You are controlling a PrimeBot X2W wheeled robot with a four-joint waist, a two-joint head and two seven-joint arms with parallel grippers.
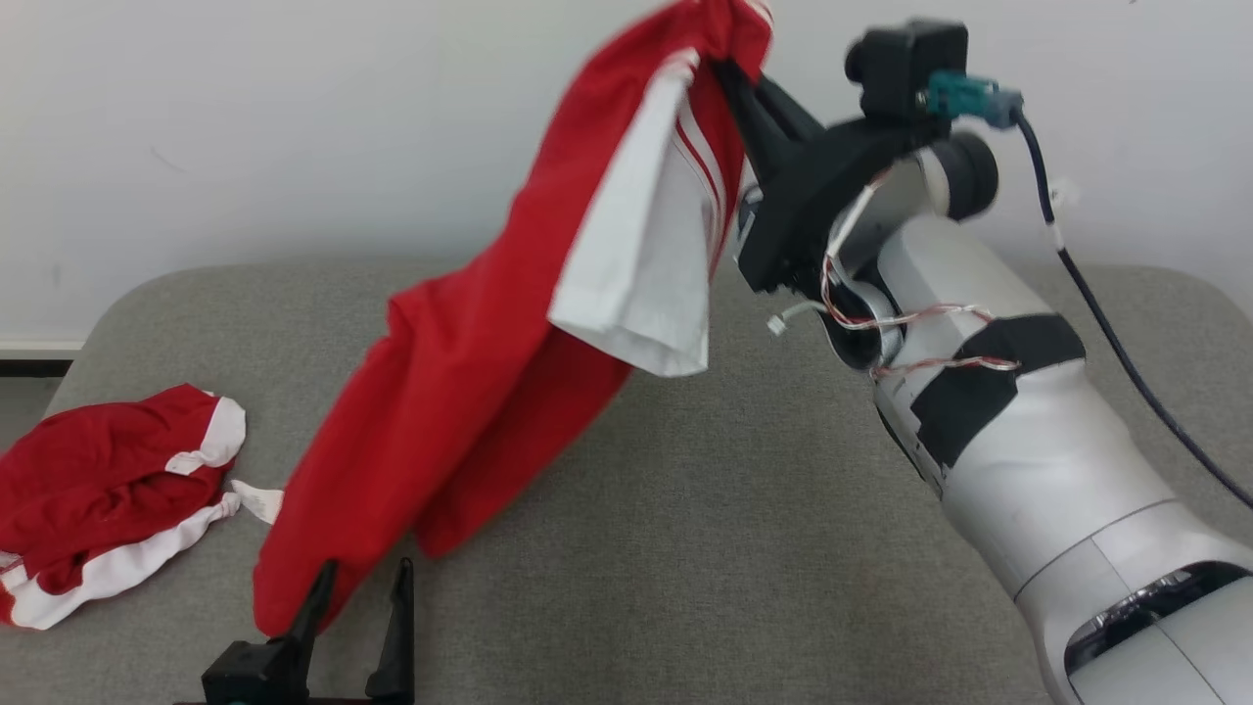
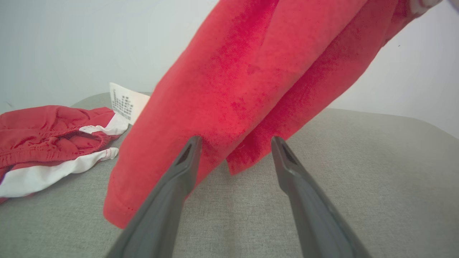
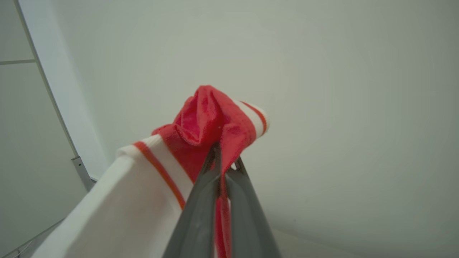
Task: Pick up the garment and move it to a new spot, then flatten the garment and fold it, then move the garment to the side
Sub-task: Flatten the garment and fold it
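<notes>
Grey padded surface (image 1: 744,548), rounded corners, pale wall behind it.

Right arm (image 1: 1028,441): pale forearm with black tape patches and loose wiring, rising from the lower right of the head view toward the top centre.

Garment (image 1: 470,392): red shirt with a white sleeve (image 1: 646,255) and red-striped white trim. It hangs in a long slant from the top centre down to the lower left. Its top bunch is high above the surface and its lower hem reaches down to the surface near the front edge. Contact there cannot be told.

Second garment (image 1: 108,490): red and white, crumpled, lying at the far left of the surface, apart from the hanging one.

Right gripper (image 1: 734,78): its 2 fingers are pressed together on the garment's top bunch. The right wrist view shows red cloth (image 3: 208,118) pinched between the fingertips and spilling over them (image 3: 225,161), with the white sleeve falling to that view's lower left.

Left gripper (image 1: 365,573): low at the front edge, 2 fingers spread wide, holding nothing. In the left wrist view the garment's (image 2: 258,71) lower end hangs just ahead of the tips (image 2: 235,141). The hem crosses behind the left finger, and a shorter fold ends between the 2 fingers. Whether a finger touches cloth cannot be told.

White printed label (image 2: 123,102): between the 2 garments.
</notes>
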